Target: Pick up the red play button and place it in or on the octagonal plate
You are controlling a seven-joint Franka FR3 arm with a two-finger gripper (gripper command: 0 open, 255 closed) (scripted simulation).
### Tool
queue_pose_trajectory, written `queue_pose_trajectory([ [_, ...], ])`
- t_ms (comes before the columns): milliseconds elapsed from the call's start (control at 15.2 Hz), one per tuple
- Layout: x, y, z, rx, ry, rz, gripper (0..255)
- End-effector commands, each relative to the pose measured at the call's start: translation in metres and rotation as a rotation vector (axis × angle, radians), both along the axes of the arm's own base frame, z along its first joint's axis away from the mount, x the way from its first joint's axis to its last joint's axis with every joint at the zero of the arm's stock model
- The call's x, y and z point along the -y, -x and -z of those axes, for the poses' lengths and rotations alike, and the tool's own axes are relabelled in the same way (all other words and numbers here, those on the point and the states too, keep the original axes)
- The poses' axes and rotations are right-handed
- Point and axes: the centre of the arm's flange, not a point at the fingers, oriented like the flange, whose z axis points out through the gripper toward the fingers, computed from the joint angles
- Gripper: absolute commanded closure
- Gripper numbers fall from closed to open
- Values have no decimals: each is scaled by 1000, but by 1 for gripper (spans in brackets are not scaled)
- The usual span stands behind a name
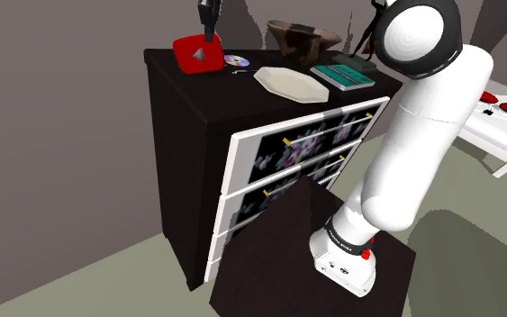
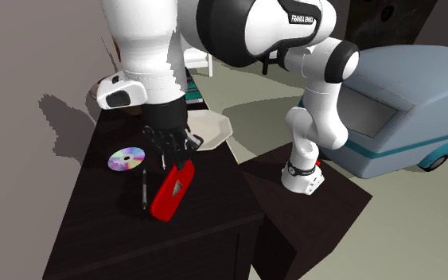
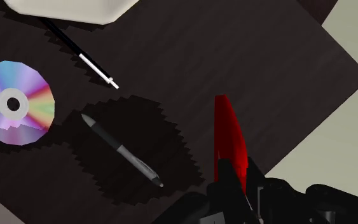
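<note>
Tool (image 2: 177, 156) closed on the red play button (image 2: 173, 189), pinching it by one edge. The button hangs tilted below the fingers, over the dresser top (image 2: 103, 231). In the wrist view the button (image 3: 228, 143) shows edge-on between the two fingers, with a dark jagged shadow on the wood beside it (so apparently clear of the surface; contact cannot be told for certain).

Octagonal plate (image 2: 212, 127), pale, flat on the same top, near the tool on the arm's side and bare.

Rainbow-sheen disc (image 3: 15, 103) lies flat near the button. Dark pen (image 3: 121, 151) lies between the disc and the button. Thin black-and-white stick (image 3: 82, 57) lies between the disc and the plate.

Shoulder view: a brown bowl (image 1: 303, 38) and a teal book (image 1: 343, 76) sit beyond the plate.
</note>
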Motion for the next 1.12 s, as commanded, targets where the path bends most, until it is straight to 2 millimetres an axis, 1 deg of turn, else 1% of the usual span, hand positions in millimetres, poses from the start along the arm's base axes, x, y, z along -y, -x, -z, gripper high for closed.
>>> queue_pose_trajectory([
  [0,0,3,-11,-1,0,0,255],
  [396,0,3,-43,-1,0,0,255],
  [462,0,3,-43,-1,0,0,255],
  [1056,101,63,-59,-1,0,0,255],
])
